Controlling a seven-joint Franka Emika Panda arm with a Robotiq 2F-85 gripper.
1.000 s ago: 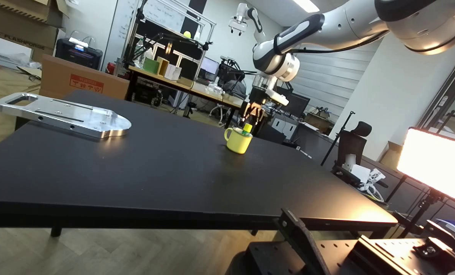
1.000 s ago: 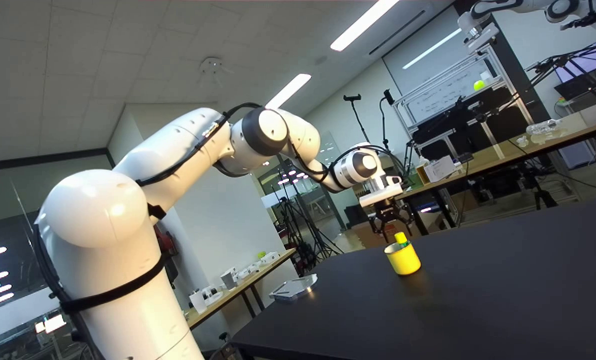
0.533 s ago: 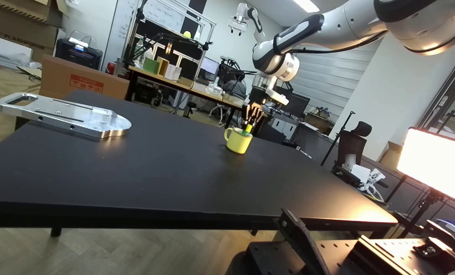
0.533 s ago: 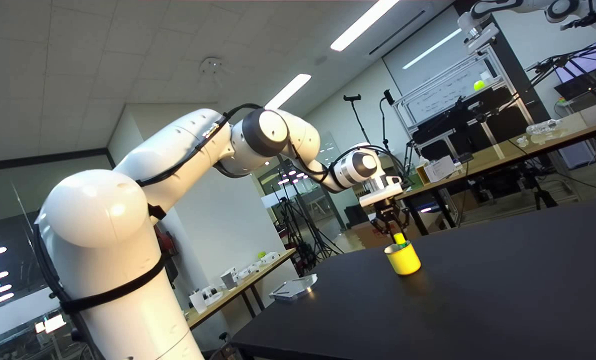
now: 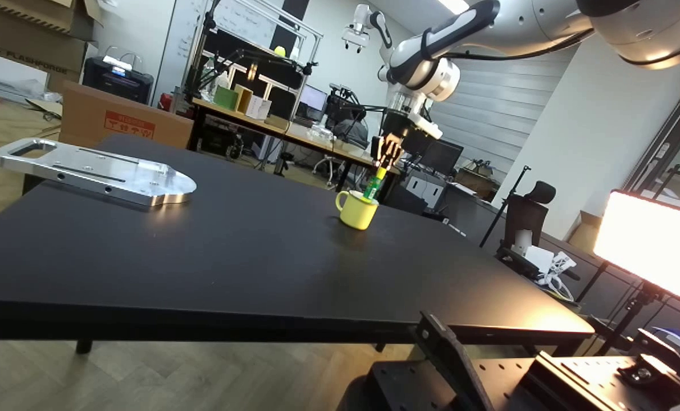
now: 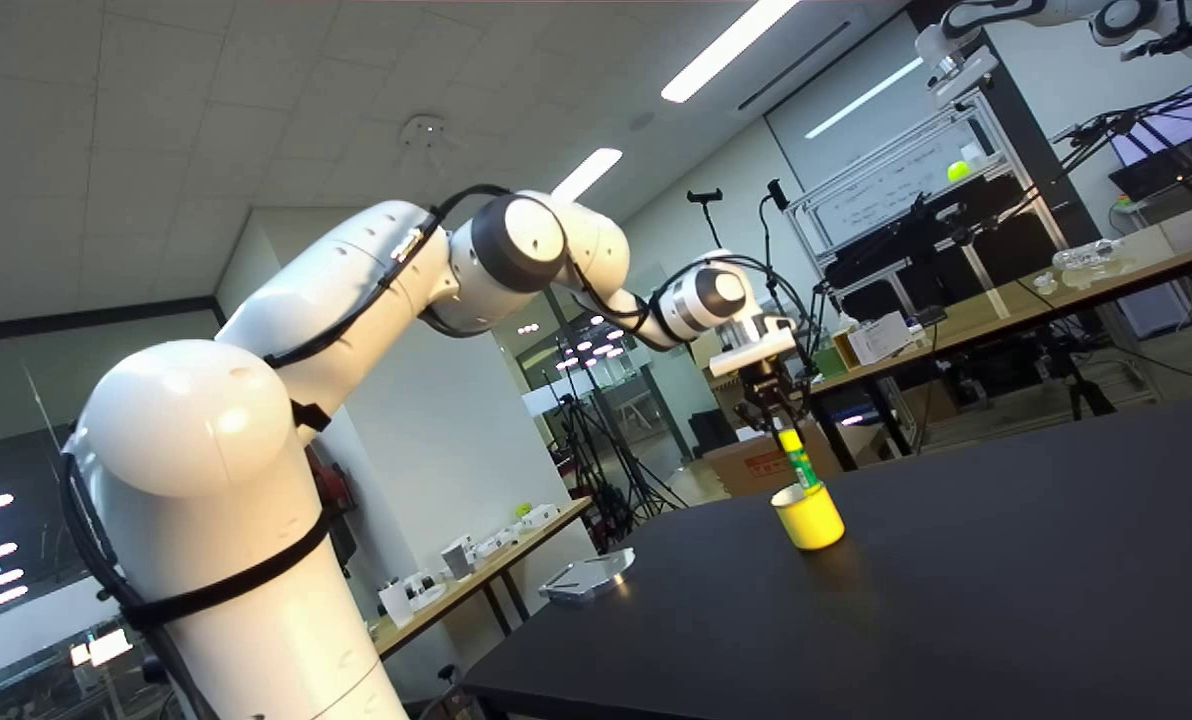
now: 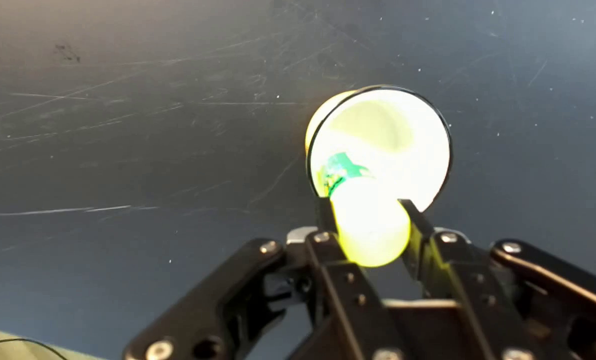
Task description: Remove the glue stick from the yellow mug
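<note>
The glue stick [image 6: 800,462], green with a yellow cap, leans up out of the yellow mug [image 6: 809,520]. My gripper [image 6: 784,428] is above the mug, its fingers shut on the stick's cap. In an exterior view the green barrel of the glue stick [image 5: 372,187] shows above the yellow mug [image 5: 356,212]; its lower end is hidden by the mug wall. From the wrist, the black fingers [image 7: 418,225] press both sides of the overexposed cap, and the green part lies within the mug's round mouth. The mug stands upright on the black table [image 5: 249,257].
A silver metal plate [image 5: 97,171] with a handle slot lies on the table, well apart from the mug. Behind the table are a cardboard box [image 5: 123,117] and a wooden workbench [image 5: 294,134]. A bright lamp panel [image 5: 654,245] stands at the side.
My gripper has come down, closed on the glue stick's cap, then lifted. More of the green barrel now shows above the mug, and the stick leans. The mug has hardly moved.
</note>
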